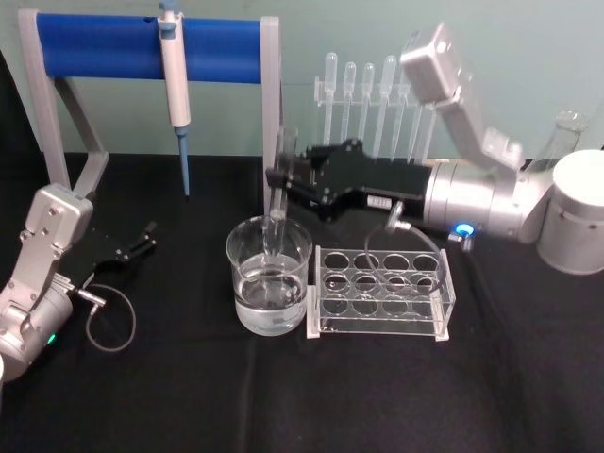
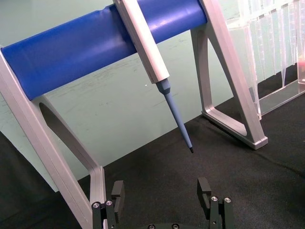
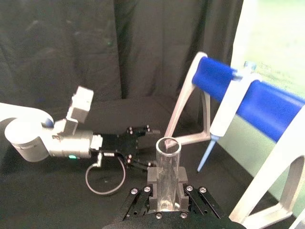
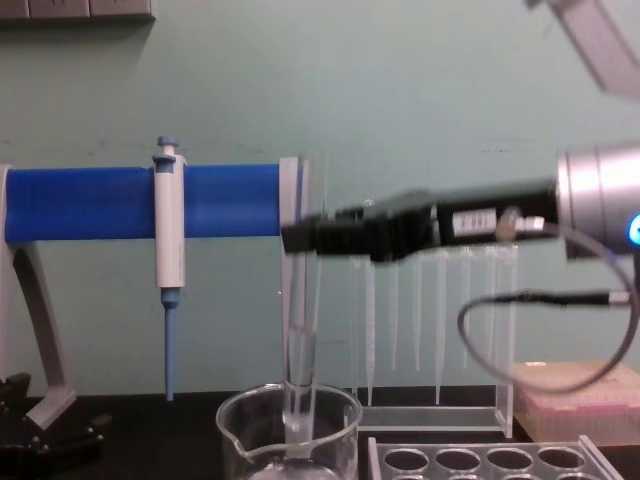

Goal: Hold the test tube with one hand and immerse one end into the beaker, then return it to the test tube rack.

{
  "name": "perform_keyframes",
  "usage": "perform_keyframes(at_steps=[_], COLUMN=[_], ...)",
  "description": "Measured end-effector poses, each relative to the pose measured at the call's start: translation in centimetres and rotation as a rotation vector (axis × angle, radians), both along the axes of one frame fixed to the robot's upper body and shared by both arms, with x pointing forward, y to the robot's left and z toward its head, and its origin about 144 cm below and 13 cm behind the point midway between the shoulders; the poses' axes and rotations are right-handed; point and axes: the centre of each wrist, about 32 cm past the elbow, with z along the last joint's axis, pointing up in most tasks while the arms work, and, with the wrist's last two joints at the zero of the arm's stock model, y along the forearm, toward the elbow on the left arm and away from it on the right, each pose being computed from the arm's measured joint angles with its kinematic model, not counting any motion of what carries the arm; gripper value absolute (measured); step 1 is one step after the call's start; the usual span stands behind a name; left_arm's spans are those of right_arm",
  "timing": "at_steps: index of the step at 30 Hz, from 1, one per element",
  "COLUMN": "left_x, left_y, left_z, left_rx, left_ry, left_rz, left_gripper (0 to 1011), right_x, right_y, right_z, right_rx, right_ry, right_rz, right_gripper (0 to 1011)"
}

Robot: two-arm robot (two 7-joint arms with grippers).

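On the black tabletop [image 1: 283, 406] the beaker [image 1: 269, 283], part full of clear liquid, stands just left of the clear rack [image 1: 380, 294]. The left hand [image 1: 140, 245] lies low at the left, well apart from the beaker, its fingers [image 2: 204, 187] spread open and holding nothing. The tube [image 1: 279, 212] stands upright with its lower end inside the beaker, below the rim; whether it meets the liquid cannot be told. The right hand [image 1: 280, 179] reaches in from the right, closed on the tube's upper part above the beaker. Behind, a pipette [image 1: 175, 85] hangs on a blue-barred stand [image 1: 113, 47].
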Motion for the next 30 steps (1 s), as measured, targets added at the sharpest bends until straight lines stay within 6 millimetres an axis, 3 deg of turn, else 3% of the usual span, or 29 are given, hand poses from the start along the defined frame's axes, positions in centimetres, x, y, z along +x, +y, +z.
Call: perform_keyframes(at_steps=[16, 24, 30], left_x=[0.0, 0.0, 0.0], left_y=[0.0, 0.0, 0.0], left_z=[0.0, 0.0, 0.0], left_rx=[0.0, 0.0, 0.0], left_ry=[0.0, 0.0, 0.0], left_rz=[0.0, 0.0, 0.0], left_gripper=[1000, 1000, 1000], right_x=[-1.4, -2.4, -3.1], right_y=[-2.6, -5.1, -7.1], right_z=[6.0, 6.2, 5.1], right_rx=[0.019, 0.017, 0.013], right_ry=[-0.057, -0.068, -0.046], right_rz=[0.005, -0.021, -0.061], right_gripper=[242, 242, 242])
